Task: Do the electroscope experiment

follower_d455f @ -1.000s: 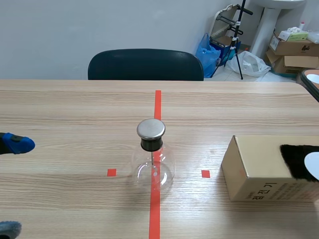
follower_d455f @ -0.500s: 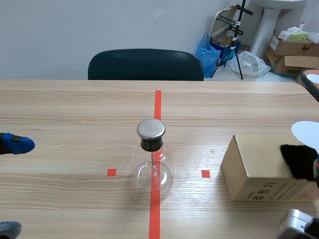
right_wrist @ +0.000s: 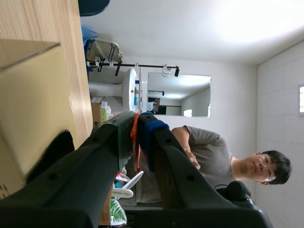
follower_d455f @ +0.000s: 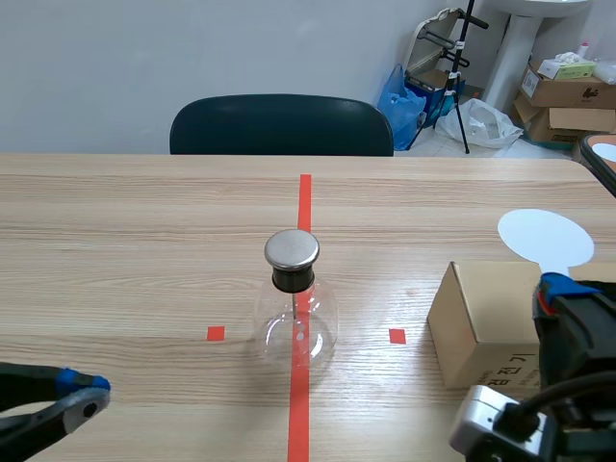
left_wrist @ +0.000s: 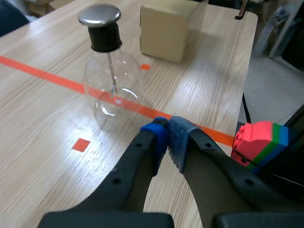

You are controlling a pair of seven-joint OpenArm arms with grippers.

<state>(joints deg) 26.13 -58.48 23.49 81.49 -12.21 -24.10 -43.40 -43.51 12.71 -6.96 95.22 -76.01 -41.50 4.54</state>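
The electroscope, a round glass flask [follower_d455f: 295,322] with a metal cap [follower_d455f: 292,248], stands on the red centre line; in the left wrist view the flask [left_wrist: 111,88] is ahead of my gripper. My left gripper [follower_d455f: 85,395] is low at the near left, shut on nothing, its pads [left_wrist: 179,137] touching. My right gripper [follower_d455f: 561,289] is above the cardboard box [follower_d455f: 481,322], shut on the handle of a white disc [follower_d455f: 546,237] raised over the box. In the right wrist view a thin orange strip [right_wrist: 135,142] is pinched between the fingers. A black fur patch [right_wrist: 51,151] lies on the box [right_wrist: 28,95].
A dark chair [follower_d455f: 281,125] stands at the table's far edge. A person [right_wrist: 223,156] is in the right wrist view, off the table. A red, green and blue block [left_wrist: 260,137] sits past the table's edge near my left gripper. Boxes and bags lie on the floor at the back right.
My left gripper has shut and moved down at the near left. My right gripper has lifted the white disc off the fur on the box, up and leftward.
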